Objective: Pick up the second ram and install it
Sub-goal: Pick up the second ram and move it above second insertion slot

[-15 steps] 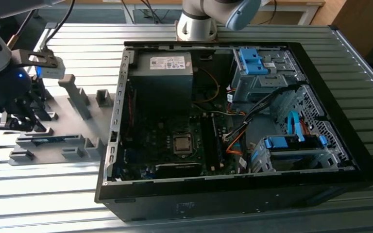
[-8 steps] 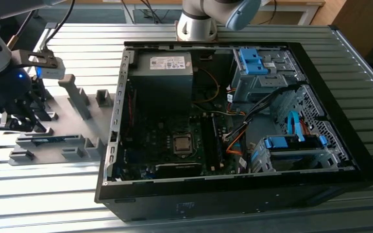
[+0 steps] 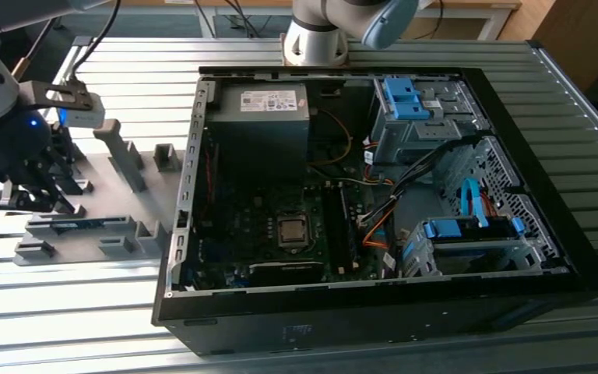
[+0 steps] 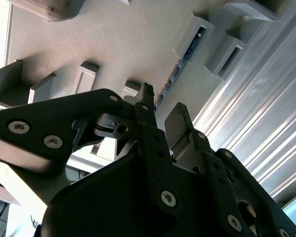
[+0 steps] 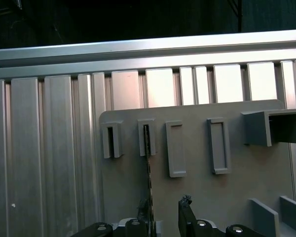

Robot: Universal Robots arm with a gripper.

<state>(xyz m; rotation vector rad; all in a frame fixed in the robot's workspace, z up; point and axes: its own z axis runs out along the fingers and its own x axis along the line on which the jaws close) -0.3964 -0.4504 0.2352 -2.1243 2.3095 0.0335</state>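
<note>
The second ram (image 5: 148, 170) is a thin blue-green strip standing on edge in a slot of the grey fixture plate (image 5: 197, 197). In the second wrist view the ram (image 4: 180, 63) runs between two grey blocks towards my fingertips. My gripper (image 5: 165, 211) is open and hangs just above the near end of the strip, which lies close beside one finger (image 5: 144, 213). The other finger (image 5: 186, 210) stands apart from it. In the exterior view the gripper (image 3: 40, 196) is at the far left over the fixture plate (image 3: 122, 210), beside the ram (image 3: 74, 226).
An open black computer case (image 3: 382, 312) lies in the middle of the ribbed aluminium table (image 3: 60, 312), with the motherboard (image 3: 278, 234), power supply (image 3: 259, 109), cables and blue drive cages inside. Upright grey fixture blocks (image 3: 124, 160) stand between my gripper and the case wall.
</note>
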